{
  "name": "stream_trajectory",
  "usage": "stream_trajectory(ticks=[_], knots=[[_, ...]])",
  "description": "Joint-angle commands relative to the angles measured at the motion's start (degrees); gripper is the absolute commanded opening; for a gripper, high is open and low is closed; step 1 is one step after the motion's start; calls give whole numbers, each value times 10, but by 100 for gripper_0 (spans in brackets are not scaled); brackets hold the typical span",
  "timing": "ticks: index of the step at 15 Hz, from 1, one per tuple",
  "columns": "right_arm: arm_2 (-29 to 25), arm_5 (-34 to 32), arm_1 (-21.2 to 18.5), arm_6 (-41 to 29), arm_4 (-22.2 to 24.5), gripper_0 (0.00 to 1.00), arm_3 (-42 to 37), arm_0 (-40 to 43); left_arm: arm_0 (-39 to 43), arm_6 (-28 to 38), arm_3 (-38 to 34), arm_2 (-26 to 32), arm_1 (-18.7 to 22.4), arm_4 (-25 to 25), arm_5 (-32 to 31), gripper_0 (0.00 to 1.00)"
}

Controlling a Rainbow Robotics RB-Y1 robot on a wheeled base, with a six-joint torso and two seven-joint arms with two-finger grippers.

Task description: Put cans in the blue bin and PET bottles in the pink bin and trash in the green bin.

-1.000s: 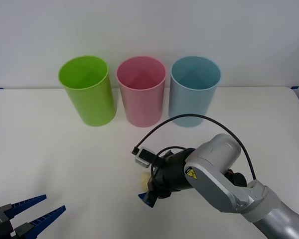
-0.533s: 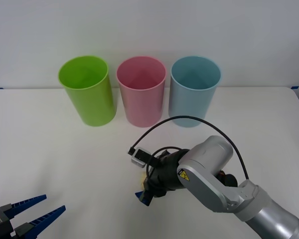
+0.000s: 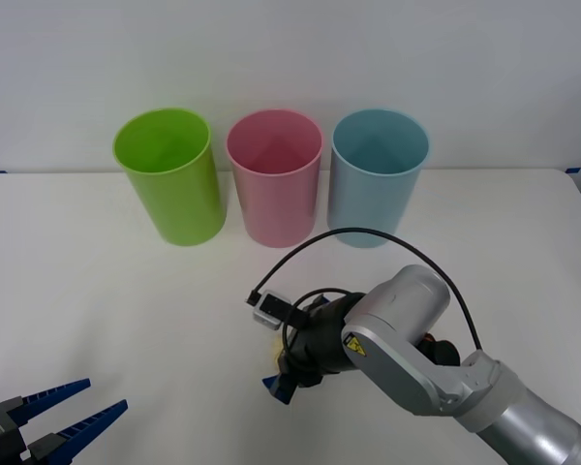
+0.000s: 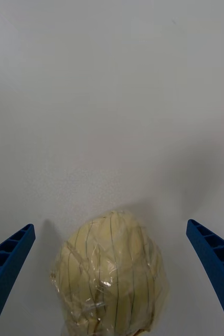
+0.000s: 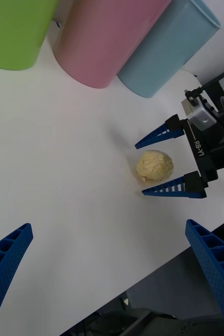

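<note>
Table [image 3: 97,281]: white, with three upright bins in a row along its far side, before a white wall.
Green bin [image 3: 169,174]: stood at the robot's left end of the row, close beside the pink one; the front view could not settle whether they touched.
Pink bin [image 3: 274,174]: stood in the middle of the row.
Blue bin [image 3: 378,174]: stood at the right end of the row, close beside the pink one.
Trash [image 5: 154,166]: a pale-yellow wrinkled ball wrapped in clear film, lying on the table well in front of the bins, nearer the robot than the pink and blue ones. It lay between the right gripper's two fingers, with a gap on each side and no contact seen.
Right gripper [image 5: 168,163]: low at the table, reaching toward the robot's left, fingers spread wide on either side of the trash. In the front view the arm's wrist covered most of the gripper and the ball.
Right fingers [image 4: 216,262]: blue and ribbed, well apart, gripping nothing.
Left gripper [image 3: 73,409]: held at the near left corner of the table, well apart from the trash and bins, fingers parted and empty.
</note>
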Motion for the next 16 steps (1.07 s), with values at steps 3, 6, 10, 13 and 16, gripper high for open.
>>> stream_trajectory(ticks=[3, 6, 10, 13, 16], knots=[[2, 0, -3, 0, -1, 96, -1, 0, 0, 0, 0, 0, 0, 0, 0, 100], [2, 0, -4, 1, -1, 0, -1, 0, 0, 0, 0, 0, 0, 0, 0, 100], [1, 0, -5, 3, 5, 0, -1, 0, 0, 0, 0, 0, 0, 0, 0, 100], [2, 0, -12, 7, 9, 0, -8, 0, 0, 0, 0, 0, 0, 0, 0, 100], [2, 1, -19, 9, 9, 0, -17, 1, 0, 0, 0, 0, 0, 0, 0, 100]])
